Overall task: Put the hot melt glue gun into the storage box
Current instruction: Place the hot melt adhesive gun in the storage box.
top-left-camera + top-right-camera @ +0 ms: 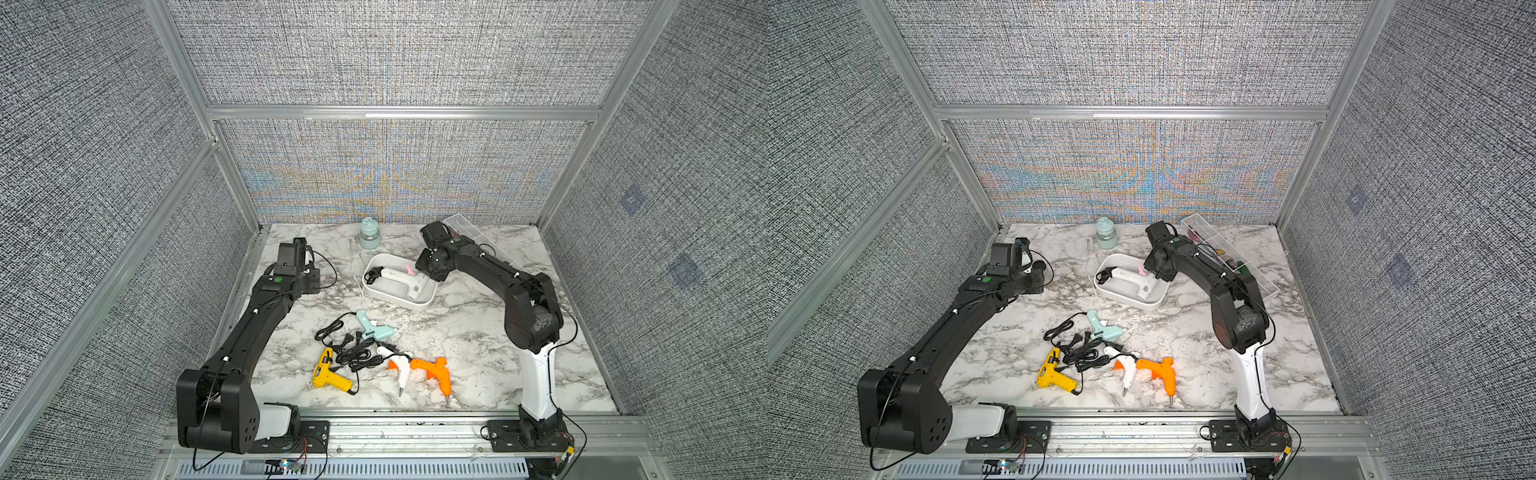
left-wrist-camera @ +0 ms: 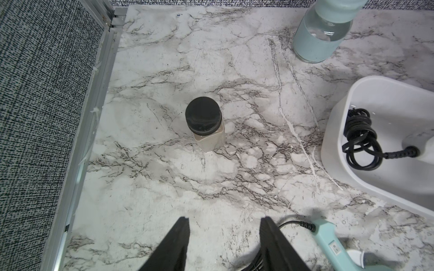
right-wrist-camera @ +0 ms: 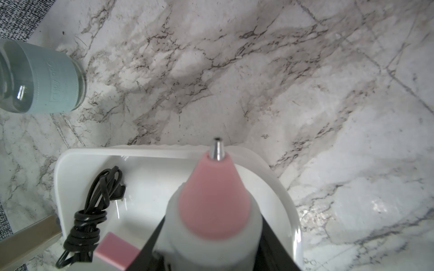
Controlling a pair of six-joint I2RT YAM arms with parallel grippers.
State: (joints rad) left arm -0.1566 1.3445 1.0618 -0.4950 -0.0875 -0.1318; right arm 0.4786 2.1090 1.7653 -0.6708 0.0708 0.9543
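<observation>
In both top views we noted the storage box on the marble table. The white hot melt glue gun lay inside it. Its coiled cord sat at the box end away from the right gripper, which hung over the other end.

Left wrist view: the left gripper was beside the box over bare marble, jaws moderately apart with nothing between them.

Right wrist view: we saw the jaws closed on the gun's white barrel, with the pink nozzle pointing across the box rim.

Black jointed arms, white base links, green dots.
</observation>
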